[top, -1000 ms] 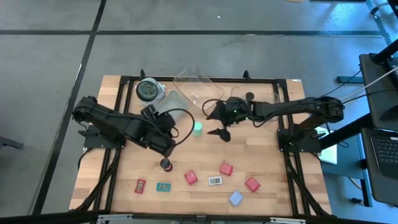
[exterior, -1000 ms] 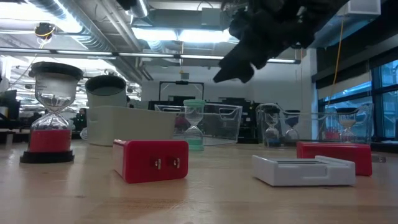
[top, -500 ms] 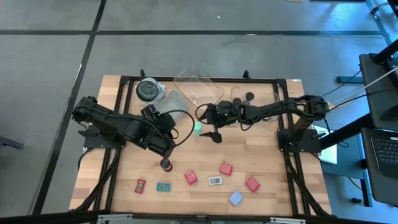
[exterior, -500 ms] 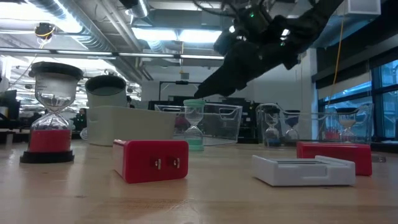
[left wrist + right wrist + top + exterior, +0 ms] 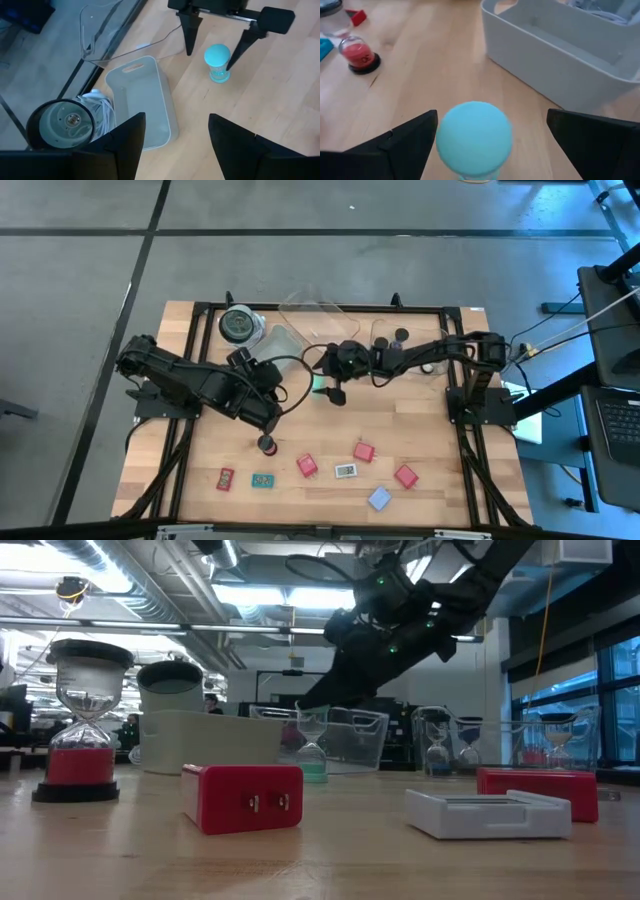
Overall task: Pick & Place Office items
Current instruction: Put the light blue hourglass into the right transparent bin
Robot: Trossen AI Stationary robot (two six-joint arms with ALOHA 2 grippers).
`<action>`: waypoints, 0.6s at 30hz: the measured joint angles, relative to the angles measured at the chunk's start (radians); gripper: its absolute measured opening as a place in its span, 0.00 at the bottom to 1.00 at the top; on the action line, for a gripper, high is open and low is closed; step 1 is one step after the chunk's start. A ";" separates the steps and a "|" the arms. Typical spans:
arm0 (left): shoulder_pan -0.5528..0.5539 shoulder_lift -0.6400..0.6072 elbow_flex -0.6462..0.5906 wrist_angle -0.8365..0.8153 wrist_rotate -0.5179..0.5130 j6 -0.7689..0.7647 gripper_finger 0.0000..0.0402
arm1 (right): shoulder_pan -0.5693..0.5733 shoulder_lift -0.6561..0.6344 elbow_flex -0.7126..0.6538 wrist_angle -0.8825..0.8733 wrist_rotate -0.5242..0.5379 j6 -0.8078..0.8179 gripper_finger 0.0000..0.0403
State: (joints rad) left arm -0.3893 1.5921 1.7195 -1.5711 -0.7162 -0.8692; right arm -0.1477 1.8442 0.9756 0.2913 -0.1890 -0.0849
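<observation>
A small hourglass with a teal top (image 5: 317,386) stands upright on the wood. My right gripper (image 5: 326,383) is open, reaching in from the table's right, one finger on each side of the teal top (image 5: 474,136), apart from it. The left wrist view shows the same: hourglass (image 5: 218,62) between the right gripper's tips (image 5: 210,59). My left gripper (image 5: 268,418) is open and waits high over the table, beyond a red-based hourglass (image 5: 268,444). Red blocks (image 5: 307,466) and flat white (image 5: 345,471), pale-blue (image 5: 379,498) and teal (image 5: 262,480) pieces lie near the near edge.
A pale tray (image 5: 281,343) and a clear tray (image 5: 318,317) sit just beyond the teal hourglass. A round jar with a dark lid (image 5: 238,325) stands at far left. Another clear tray (image 5: 410,345) holding hourglasses sits under the right arm. Bare wood shows between the hourglass and the near pieces.
My right gripper has travelled toward the table's left and come down, from right of the teal hourglass to straddling its top. The hourglass and my left arm have stayed put.
</observation>
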 joint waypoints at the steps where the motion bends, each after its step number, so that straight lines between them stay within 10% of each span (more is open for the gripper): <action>1: 0.000 0.000 0.000 0.000 0.000 0.000 0.53 | -0.001 0.000 0.000 -0.002 0.000 0.008 0.94; 18: 0.000 0.000 0.000 0.000 -0.017 0.019 0.53 | 0.005 0.000 -0.002 -0.035 -0.071 0.048 0.73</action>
State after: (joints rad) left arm -0.3889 1.5921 1.7195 -1.5711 -0.7335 -0.8505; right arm -0.1429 1.8444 0.9740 0.2559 -0.2599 -0.0371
